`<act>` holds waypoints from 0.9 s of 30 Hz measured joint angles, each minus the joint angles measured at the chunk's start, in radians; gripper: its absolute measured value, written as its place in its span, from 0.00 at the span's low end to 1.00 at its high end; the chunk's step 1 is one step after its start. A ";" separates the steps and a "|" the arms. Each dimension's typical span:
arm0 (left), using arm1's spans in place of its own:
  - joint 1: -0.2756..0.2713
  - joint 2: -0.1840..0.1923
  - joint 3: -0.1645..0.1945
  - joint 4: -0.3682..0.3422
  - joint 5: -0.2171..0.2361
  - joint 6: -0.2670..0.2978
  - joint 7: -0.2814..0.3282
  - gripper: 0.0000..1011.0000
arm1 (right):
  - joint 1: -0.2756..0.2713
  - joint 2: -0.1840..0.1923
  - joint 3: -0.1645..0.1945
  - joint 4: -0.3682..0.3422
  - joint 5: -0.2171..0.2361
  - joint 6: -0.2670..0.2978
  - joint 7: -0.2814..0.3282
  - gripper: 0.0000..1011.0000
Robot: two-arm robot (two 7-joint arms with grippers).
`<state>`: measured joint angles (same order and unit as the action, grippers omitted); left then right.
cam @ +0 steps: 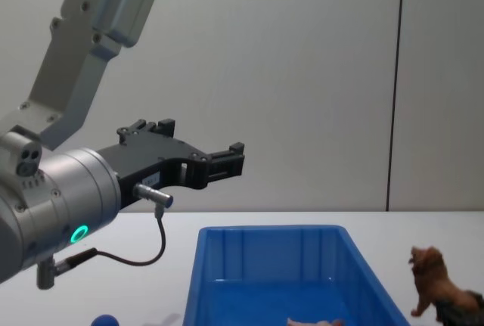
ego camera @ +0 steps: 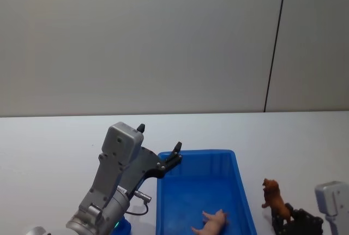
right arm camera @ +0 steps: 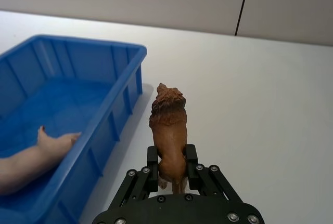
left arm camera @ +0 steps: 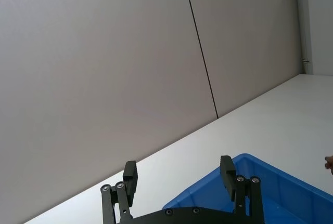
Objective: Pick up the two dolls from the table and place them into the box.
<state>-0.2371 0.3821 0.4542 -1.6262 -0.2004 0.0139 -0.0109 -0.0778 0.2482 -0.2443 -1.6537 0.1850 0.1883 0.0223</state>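
Right of the box [ego camera: 202,152], right pincer [right arm camera: 171,157] clenches the lion [right arm camera: 167,115], seemingly raised for dropping in; left pincer [left arm camera: 178,174] hovers released.

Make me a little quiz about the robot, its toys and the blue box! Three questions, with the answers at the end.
1. True or false: the pale pink toy figure lies inside the bright blue plastic box.
2. Fill in the missing word: the left gripper, up near the box's far left corner, holds nothing and its fingers are ____.
3. What is the right gripper shut on? A. the pink figure. B. the brown shaggy-maned lion toy. C. nothing.
Key: 1 true; 2 open; 3 B.
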 joint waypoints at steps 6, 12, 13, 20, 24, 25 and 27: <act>0.000 0.000 0.000 0.000 0.000 0.000 0.000 0.99 | -0.001 0.003 0.006 -0.019 0.009 -0.032 0.003 0.29; 0.000 0.000 0.000 0.000 0.000 0.000 0.000 0.99 | 0.010 0.003 0.011 -0.034 0.018 -0.070 0.043 0.29; 0.000 0.000 0.000 0.000 0.000 0.000 0.000 0.99 | 0.013 0.003 0.011 -0.036 0.019 -0.075 0.051 0.29; 0.000 0.000 0.000 0.000 0.000 0.000 0.000 0.99 | 0.052 -0.011 0.008 -0.034 0.022 -0.107 0.132 0.29; 0.000 0.000 0.000 0.000 0.000 0.000 0.000 0.99 | 0.079 -0.024 0.001 -0.019 0.022 -0.115 0.178 0.29; 0.000 0.000 0.000 0.000 0.000 0.000 0.000 0.99 | 0.085 -0.027 0.000 -0.015 0.022 -0.116 0.187 0.29; 0.000 0.000 0.000 0.000 0.000 0.000 0.000 0.99 | 0.103 -0.037 -0.005 0.000 0.022 -0.119 0.213 0.29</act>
<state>-0.2371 0.3821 0.4542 -1.6262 -0.2004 0.0139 -0.0109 0.0248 0.2109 -0.2498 -1.6540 0.2068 0.0696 0.2349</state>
